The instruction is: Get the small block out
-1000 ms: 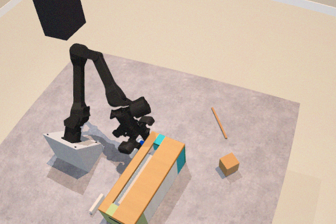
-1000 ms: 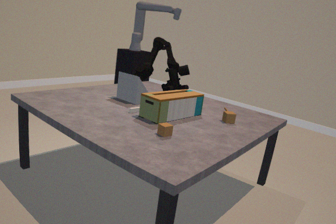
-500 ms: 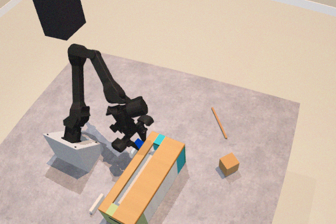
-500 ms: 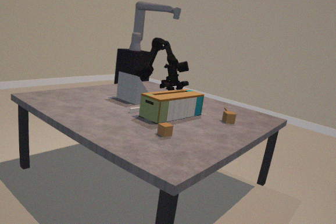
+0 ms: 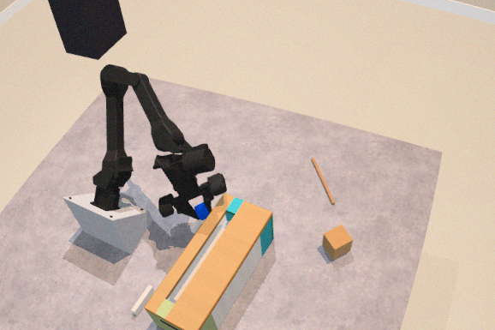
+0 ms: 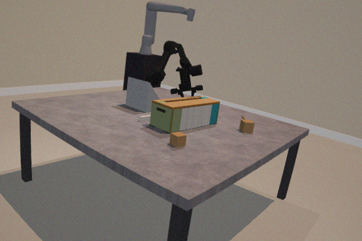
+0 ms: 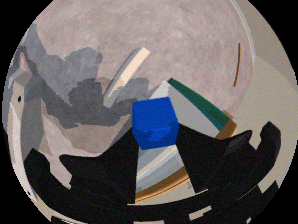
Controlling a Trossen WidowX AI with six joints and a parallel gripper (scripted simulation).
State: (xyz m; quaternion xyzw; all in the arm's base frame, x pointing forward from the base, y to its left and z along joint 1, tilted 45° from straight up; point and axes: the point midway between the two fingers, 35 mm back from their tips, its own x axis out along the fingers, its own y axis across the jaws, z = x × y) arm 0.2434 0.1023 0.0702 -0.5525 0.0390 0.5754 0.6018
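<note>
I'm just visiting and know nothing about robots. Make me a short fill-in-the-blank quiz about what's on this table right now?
1. The gripper is shut on a small ____ block.
2. The box has an orange top and a ____ patch at the end nearest the gripper.
3. A thin orange ____ lies on the table beyond the orange cube.

Missing words: blue; teal; stick
</note>
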